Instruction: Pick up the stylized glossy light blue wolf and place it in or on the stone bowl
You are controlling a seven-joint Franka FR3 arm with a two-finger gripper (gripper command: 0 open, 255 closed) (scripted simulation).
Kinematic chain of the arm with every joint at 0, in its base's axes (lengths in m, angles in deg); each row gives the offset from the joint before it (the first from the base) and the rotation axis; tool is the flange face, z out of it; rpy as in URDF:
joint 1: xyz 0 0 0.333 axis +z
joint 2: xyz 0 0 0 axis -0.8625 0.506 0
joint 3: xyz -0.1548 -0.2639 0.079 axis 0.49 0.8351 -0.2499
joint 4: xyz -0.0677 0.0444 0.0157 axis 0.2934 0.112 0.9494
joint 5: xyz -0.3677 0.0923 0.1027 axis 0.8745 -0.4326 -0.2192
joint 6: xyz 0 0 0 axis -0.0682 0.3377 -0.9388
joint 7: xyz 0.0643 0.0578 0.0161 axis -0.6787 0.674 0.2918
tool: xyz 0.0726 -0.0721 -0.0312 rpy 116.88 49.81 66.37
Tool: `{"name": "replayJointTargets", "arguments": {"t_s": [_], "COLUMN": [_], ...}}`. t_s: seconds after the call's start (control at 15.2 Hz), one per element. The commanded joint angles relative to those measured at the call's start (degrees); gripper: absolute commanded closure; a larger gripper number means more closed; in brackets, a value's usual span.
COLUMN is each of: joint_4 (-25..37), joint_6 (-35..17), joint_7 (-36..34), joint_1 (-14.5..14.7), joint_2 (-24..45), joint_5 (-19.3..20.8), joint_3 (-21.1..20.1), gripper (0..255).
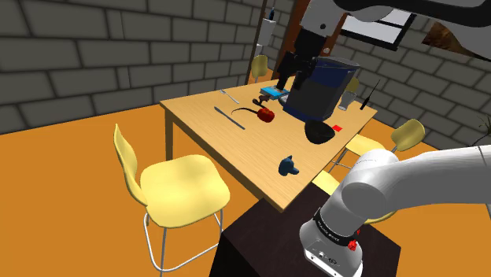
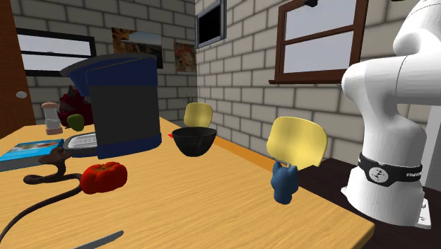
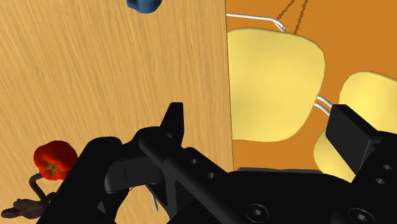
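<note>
— Where is the wolf (image 2: 283, 184)?
— On the wooden table (image 2: 212, 205), near the edge by the robot's stand (image 1: 260, 236), well apart from the black bowl (image 2: 194, 141). It reads as mid blue rather than light.
— How does it lie?
— It stands upright. Its long axis runs up from the tabletop, with two small ears on top. In the shoulder view a short stub sticks out toward that view's right, but I cannot tell whether that is snout or tail, so its facing is unclear.
— And the gripper (image 3: 261, 121)?
— Its two black fingers stand wide apart with nothing between them, over the table near a red tomato (image 3: 52, 161).
— Anything hard to see?
— In the wrist view the wolf is cut by the picture's edge, and just a rounded blue part shows. The bowl sits just beside a dark blue coffee machine (image 2: 120, 106), and in the shoulder view the two dark shapes run together. A dark curled thing (image 2: 42, 173) lies by the tomato, and I cannot name it.
</note>
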Motion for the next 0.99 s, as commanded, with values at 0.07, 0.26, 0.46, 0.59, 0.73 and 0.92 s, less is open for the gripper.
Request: {"name": "replayJointTargets", "arguments": {"t_s": [0.07,0.26,0.46,0.59,0.73,0.92], "joint_4": [-2.01,-7.81,-13.31,-16.8,-20.15,-24.89], "joint_6": [-1.23,-4.98,-8.85,-11.53,-14.32,-18.76], "joint_7": [-0.04,-0.17,-0.33,-0.45,-0.58,-0.81], "joint_1": [-0.35,-1.45,-2.66,-3.54,-4.49,-6.08], "joint_2": [-0.43,-1.46,-2.08,-2.23,-2.14,-1.48], "joint_5": [0.44,1.79,3.23,4.26,5.35,7.14], "joint_3": [0.07,0.32,0.68,0.97,1.31,1.9], "gripper": [0,0,0,0,0,0]}}
